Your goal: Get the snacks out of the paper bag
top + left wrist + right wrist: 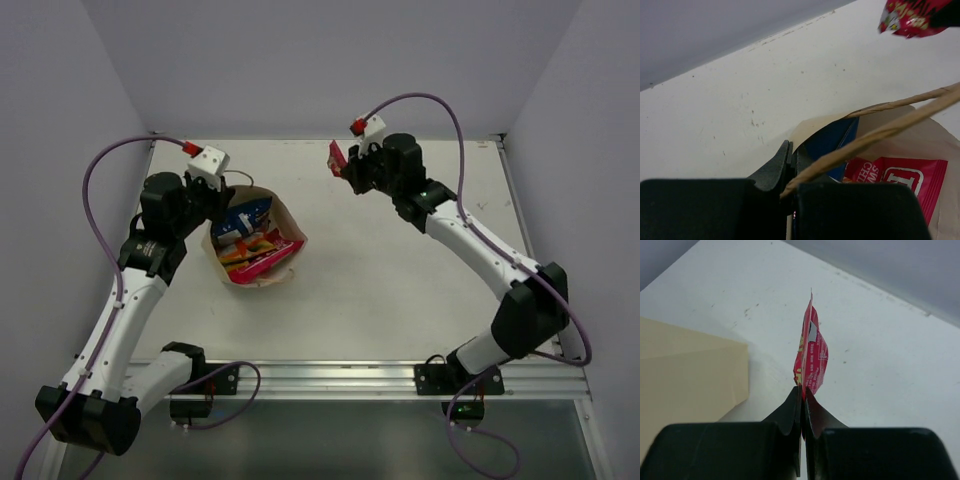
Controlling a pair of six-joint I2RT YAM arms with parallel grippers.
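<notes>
Red wrapper [811, 357], the tiny one, is out of the paper bag [287, 222]. My right jaws are closed on it edge-on, and its long axis runs straight out toward 12 o'clock above bare surface [400, 280]. Seen from overhead, the bag lies at 8 o'clock from there, mouth open, with the other snacks inside. My left jaws are clamped at its rim, by the string handle [880, 132]. A pink packet [900, 175] shows letters starting "SW". I cannot read the print on the blue chip bag [832, 142].
</notes>
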